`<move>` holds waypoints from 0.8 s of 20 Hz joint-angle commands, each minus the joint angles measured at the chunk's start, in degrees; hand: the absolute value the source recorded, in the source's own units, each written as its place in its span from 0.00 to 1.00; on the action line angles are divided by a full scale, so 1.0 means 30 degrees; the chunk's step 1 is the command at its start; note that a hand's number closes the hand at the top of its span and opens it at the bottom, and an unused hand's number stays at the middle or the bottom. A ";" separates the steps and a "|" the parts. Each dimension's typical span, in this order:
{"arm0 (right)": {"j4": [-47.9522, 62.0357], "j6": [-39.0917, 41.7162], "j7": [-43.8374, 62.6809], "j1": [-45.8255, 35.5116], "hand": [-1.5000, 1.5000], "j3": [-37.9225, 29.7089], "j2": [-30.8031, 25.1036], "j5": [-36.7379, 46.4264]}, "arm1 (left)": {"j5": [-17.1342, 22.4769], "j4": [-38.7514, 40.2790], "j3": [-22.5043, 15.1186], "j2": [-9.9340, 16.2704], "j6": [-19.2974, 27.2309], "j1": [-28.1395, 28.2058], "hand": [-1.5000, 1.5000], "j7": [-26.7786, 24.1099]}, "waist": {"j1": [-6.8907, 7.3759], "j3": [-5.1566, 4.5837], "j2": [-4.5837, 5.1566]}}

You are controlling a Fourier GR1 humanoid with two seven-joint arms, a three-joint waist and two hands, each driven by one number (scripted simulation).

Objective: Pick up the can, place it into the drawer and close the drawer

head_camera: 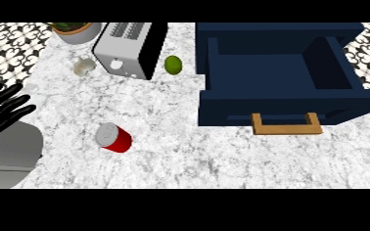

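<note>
— Nearest the view's lower left is a grey forearm, and above it the left hand (14, 108), black, at the left edge. What are its fingers doing?

— Spread and fairly straight, pointing up and to the right, with nothing held in them. That hand sits apart from everything on the bench (217, 161) (white marble with grey speckle).

— And the right hand?

— Not showing anywhere.

— Where is the can (114, 137)?

— On the bench, lower left of centre, just to the right of the forearm and below the toaster. It is red with a silver end, and it looks tipped, the silver end facing up and to the left. Nothing touches it.

— The drawer (278, 85)?

— Upper right, dark blue, pulled well out, so the inside is visible from above. A wooden handle (286, 124) juts from its front panel toward the viewer. The can lies well apart from it, off to the left.

— Anything else up there?

— A silver toaster (128, 49) with a black side and slots on top, standing at upper left. Just right of it lies a small green fruit, perhaps a lime (173, 64), between toaster and drawer. Left of the toaster is a small pale object (84, 66) I cannot identify, and above that a potted plant (74, 31) in a grey pot at the top edge.
</note>
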 commanded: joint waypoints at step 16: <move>0.1533 0.2866 -0.1020 0.0055 0.00 -0.2557 0.0739 -0.0699 | -0.6767 0.1164 -0.2706 -0.5895 0.0884 -0.1358 0.00 0.0005 | 0.0111 -0.0013 0.0020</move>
